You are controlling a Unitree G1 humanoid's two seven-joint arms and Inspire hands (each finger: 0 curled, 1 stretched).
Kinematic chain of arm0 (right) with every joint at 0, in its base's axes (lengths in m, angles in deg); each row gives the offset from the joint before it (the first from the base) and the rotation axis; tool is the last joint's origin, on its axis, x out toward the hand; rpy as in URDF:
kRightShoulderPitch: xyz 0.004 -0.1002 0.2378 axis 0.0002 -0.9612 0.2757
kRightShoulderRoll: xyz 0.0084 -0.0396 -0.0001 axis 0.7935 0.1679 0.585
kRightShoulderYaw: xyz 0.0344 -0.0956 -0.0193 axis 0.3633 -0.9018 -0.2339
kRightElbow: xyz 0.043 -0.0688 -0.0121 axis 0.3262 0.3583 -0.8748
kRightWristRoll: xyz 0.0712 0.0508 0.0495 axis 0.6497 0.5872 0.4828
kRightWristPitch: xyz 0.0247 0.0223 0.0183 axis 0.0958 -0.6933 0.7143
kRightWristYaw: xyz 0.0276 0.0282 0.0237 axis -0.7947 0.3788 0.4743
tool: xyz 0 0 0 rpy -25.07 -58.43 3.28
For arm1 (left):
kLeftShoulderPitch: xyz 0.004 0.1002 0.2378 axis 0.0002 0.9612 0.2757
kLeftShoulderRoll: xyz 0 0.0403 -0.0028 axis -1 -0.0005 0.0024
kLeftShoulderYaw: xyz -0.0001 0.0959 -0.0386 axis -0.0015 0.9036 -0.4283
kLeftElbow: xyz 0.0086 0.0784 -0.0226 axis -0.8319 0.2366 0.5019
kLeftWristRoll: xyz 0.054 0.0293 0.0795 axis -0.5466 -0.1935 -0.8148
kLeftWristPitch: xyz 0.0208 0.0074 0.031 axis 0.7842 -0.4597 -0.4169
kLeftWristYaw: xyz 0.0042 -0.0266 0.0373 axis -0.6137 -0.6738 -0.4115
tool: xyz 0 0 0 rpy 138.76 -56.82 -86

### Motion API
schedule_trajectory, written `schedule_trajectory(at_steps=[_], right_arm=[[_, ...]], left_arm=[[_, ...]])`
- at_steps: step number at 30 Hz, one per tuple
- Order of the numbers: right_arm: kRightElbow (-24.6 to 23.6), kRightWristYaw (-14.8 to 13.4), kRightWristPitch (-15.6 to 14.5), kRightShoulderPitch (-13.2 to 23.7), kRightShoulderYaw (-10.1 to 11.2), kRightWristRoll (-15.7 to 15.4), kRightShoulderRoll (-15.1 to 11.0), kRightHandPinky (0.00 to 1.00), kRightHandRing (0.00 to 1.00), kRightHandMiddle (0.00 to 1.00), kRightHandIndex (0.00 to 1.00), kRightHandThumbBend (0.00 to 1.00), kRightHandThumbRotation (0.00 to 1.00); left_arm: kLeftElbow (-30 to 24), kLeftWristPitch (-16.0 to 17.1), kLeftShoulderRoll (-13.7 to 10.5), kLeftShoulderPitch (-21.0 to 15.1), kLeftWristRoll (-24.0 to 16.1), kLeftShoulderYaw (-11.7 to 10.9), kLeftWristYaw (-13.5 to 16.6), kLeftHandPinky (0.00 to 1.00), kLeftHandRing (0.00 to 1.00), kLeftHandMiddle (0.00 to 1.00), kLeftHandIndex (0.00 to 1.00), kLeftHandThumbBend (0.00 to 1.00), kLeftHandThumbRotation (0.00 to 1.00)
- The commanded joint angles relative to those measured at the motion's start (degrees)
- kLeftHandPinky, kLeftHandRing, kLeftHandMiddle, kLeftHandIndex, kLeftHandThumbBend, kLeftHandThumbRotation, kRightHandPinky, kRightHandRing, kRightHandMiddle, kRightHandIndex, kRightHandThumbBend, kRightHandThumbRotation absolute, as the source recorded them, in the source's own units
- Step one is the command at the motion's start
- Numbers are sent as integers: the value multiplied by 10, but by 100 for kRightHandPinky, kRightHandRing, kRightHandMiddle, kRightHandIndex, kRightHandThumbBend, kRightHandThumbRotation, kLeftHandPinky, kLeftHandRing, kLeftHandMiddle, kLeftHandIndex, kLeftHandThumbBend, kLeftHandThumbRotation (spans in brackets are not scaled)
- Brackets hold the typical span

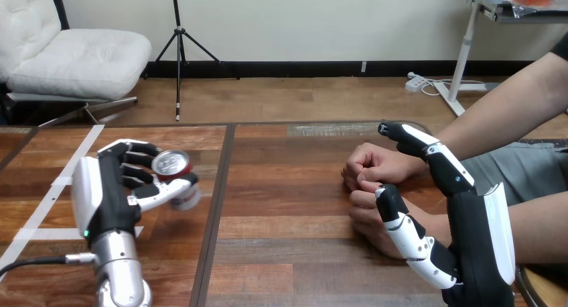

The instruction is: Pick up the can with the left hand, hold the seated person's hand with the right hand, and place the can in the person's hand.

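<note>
Head view: left hand [107, 193] grips can [175, 169], tilted, top end facing camera.

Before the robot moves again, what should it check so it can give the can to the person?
1. Can gripped: ok. The left hand has its fingers curled round the can.
2. Can upright: not ok. It lies tilted in the hand.
3. Right hand holding the person: not ok. The right hand is beside the person's hands, with fingers straight, not curled round them.
4. Person's palm open for the can: not ok. Both of their hands are curled closed.
5. Way across the table: ok. Bare wood lies between the can and the person's hands.
</note>
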Motion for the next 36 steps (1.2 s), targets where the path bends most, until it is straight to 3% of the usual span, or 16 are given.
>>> schedule_trajectory(at_steps=[1, 16, 19, 36], right_arm=[[-7, -7, 10, 25, 3, 2, -1, 77, 80, 80, 76, 45, 67], [-8, -6, 8, 24, 2, 1, 1, 77, 80, 80, 76, 45, 67], [-7, -7, 9, 25, 2, 1, 2, 77, 80, 80, 76, 45, 67], [-9, -7, 5, 23, 2, 0, 3, 77, 81, 80, 77, 46, 67]], left_arm=[[-98, 27, 9, -6, 11, -9, -14, 39, 41, 45, 47, 78, 0], [-225, 38, 27, 50, 19, -17, -60, 39, 41, 46, 47, 77, 0], [-243, 53, 30, 60, 25, -18, -73, 40, 42, 46, 47, 77, 0], [-359, 57, 54, 117, 37, -19, -110, 40, 43, 46, 45, 76, 0]])
